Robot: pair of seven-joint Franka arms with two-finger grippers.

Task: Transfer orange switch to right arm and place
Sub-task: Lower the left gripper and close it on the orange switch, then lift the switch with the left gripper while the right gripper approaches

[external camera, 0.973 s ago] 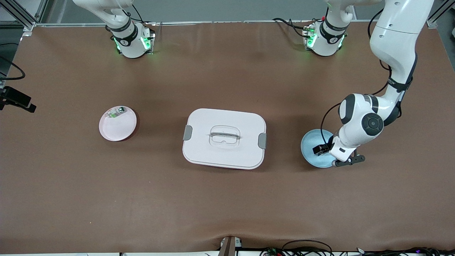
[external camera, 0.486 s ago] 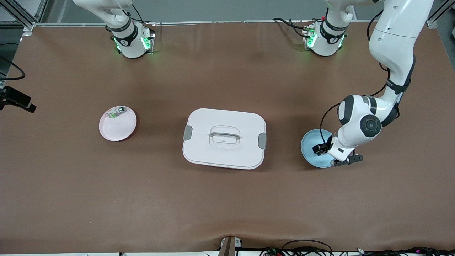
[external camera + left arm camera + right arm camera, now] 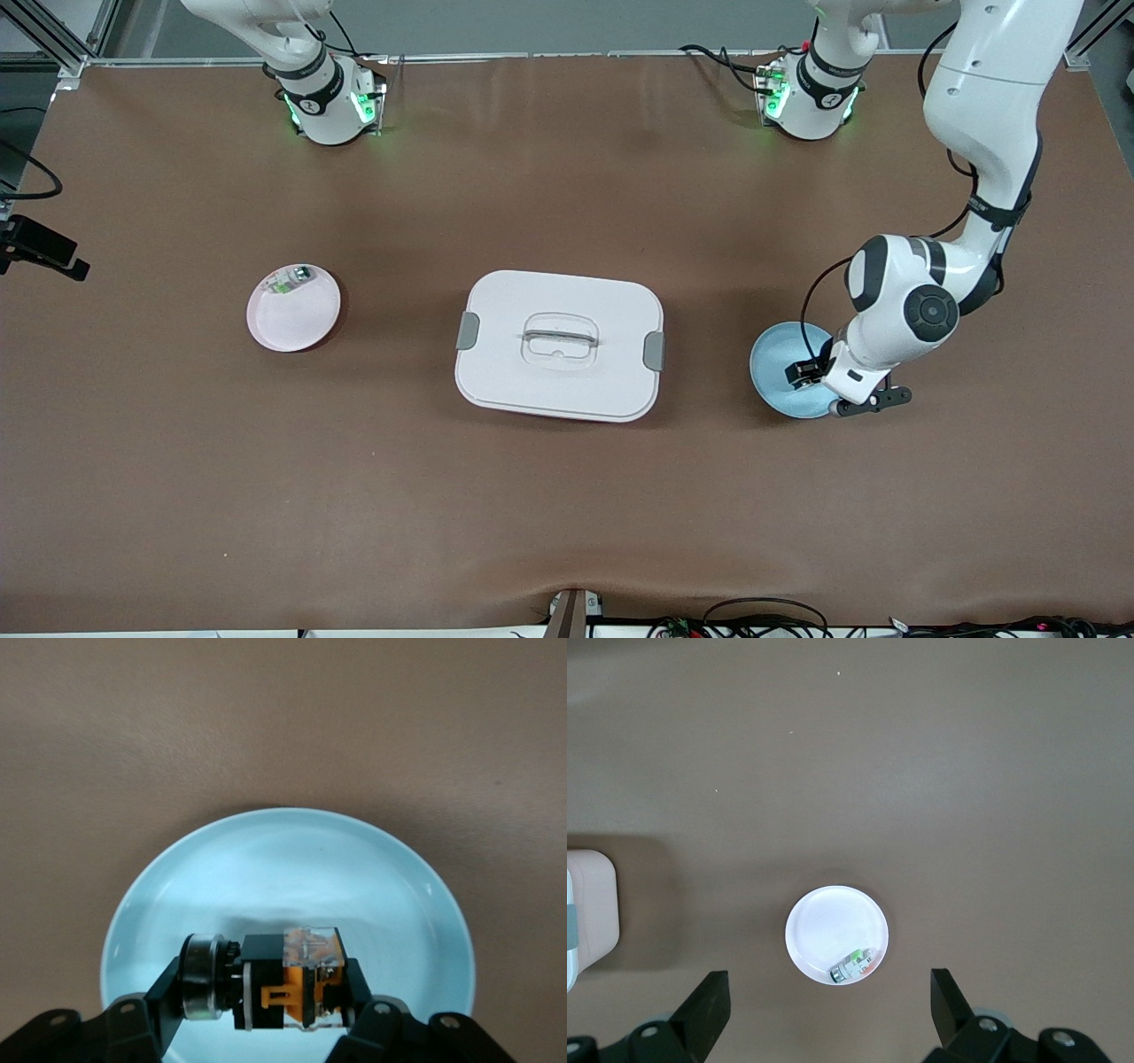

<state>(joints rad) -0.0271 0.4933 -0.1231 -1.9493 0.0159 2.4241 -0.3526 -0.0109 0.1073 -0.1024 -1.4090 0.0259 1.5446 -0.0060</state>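
Down low in the shallow, glossy pale-blue round plate [image 3: 425, 895] at the left arm's end of the matte brown worktop [image 3: 567, 496]. Left gripper [image 3: 282, 1001] with black jaws clenched on the orange switch [image 3: 288, 988], a tiny blocky black part with a clear-capped orange middle and a ribbed metal ring at one end. Lying sideways between the two fingers [image 3: 173, 992], pinched end to end, just over the smooth plate floor; can't tell if touching it or barely off it. In the front view, just a dark lump at the wrist over the plate's middle.

Right gripper [image 3: 831, 1005] parked up high, arm waiting, jaws spread wide and released, nothing between them. Straight below the gap: a small round pinkish-white plate [image 3: 824, 930], smooth and shallow, with a little white-and-green cylindrical part [image 3: 852, 964] resting against its rim.

Midway between the two plates: a big white rounded-rectangle plastic lidded box [image 3: 560, 346], grey clips on both short sides, clear recessed handle on top. Well apart from both sets of jaws.
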